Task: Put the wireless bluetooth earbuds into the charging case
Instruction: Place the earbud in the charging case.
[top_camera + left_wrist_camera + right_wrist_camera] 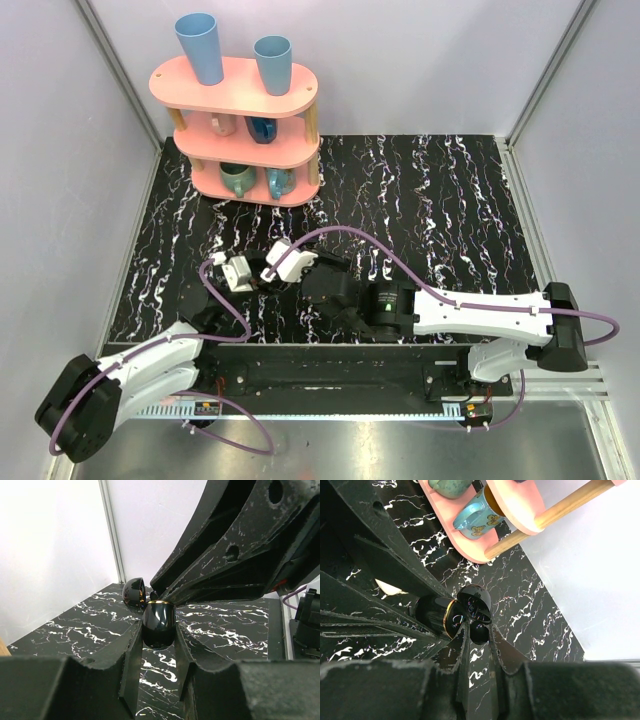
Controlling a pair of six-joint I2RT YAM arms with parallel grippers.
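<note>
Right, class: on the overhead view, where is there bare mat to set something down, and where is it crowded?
Widest bare patch: the right half of the mat, bordered by the pink rack, the right wall and the right arm. A narrower strip lies between the rack and the left arm. Crowded: front left-centre, where both arms meet at the charging case.

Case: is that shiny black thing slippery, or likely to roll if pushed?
Probably slippery: the case looks glossy and mirror-smooth. Its rounded shell would likely roll or rock if nudged. Its open lid might swing when bumped.
</note>
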